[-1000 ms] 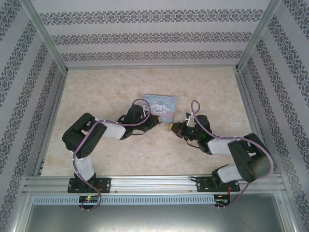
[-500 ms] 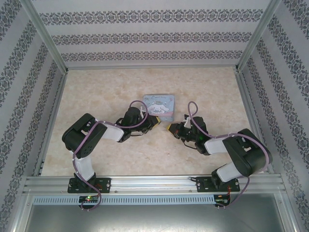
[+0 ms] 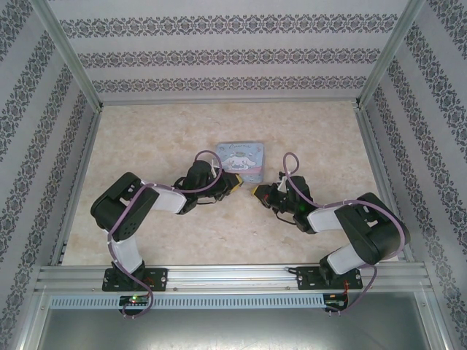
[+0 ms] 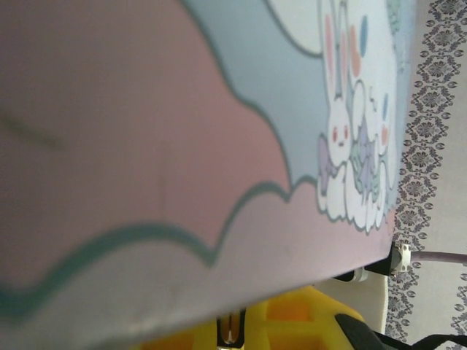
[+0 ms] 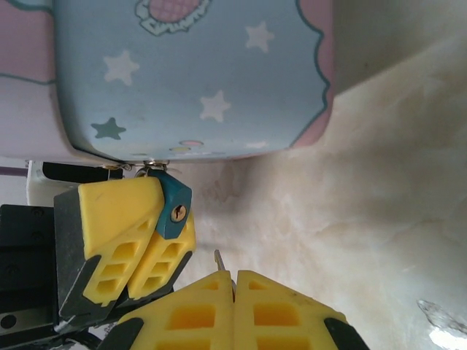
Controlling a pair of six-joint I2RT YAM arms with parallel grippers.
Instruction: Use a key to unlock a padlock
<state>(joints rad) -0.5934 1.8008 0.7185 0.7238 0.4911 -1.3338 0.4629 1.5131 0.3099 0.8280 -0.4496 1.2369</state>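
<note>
Two yellow pairs grip: left fingers (image 5: 117,211) clamp the tiny dark-blue padlock (image 5: 173,198) beside the pale-blue cartoon tin (image 5: 190,65), brassy keyhole (image 5: 177,213) presented to the thin silvery key (image 5: 218,259) pinched in right fingers (image 5: 277,306).

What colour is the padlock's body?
The padlock is dark teal blue; the right wrist view shows it best.

A small closing-in

The right arm's elbow (image 3: 368,230) has swung inward, and the right gripper (image 3: 255,192) has nudged the key (image 5: 218,259) a touch nearer the tin (image 3: 244,159), closing on the padlock (image 5: 174,208) in the left gripper (image 3: 238,180) at the tin's near edge. The left arm's elbow (image 3: 120,211) has sagged slightly away from the tin.
</note>
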